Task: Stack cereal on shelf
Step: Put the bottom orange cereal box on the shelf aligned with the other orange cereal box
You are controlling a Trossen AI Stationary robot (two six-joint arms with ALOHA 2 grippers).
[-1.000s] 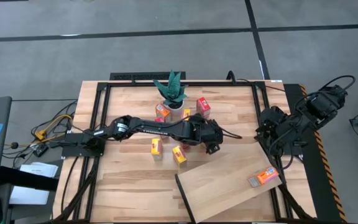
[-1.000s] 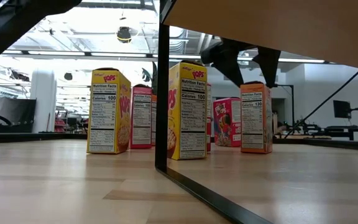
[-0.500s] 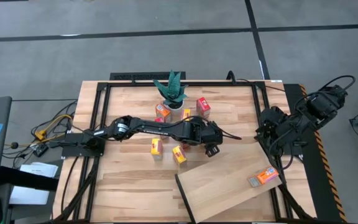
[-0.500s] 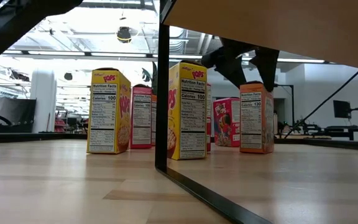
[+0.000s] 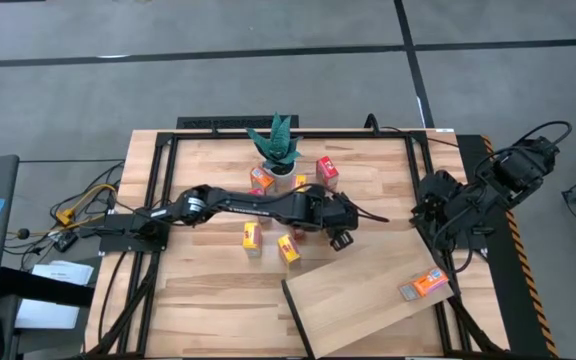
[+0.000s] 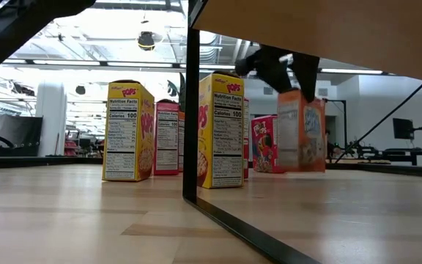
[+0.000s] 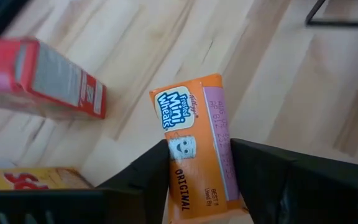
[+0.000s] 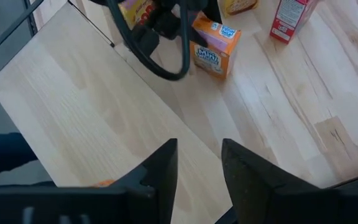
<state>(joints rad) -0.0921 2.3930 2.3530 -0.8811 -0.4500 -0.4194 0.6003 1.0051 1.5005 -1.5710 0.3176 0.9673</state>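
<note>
Orange cereal box [image 7: 199, 140] tilted, lifted off tabletop; yellow [image 5: 251, 236] and red boxes [image 5: 326, 169] upright; one orange box [image 5: 425, 283] flat on pale shelf [image 5: 358, 295].

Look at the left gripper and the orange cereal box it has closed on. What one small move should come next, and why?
Probably lift the orange cereal box a little higher. The left gripper has a finger on each side of it, and in the low view it hangs tilted, barely off the tabletop. The shelf is a tilted board nearby, so clearance seems needed first.
</note>
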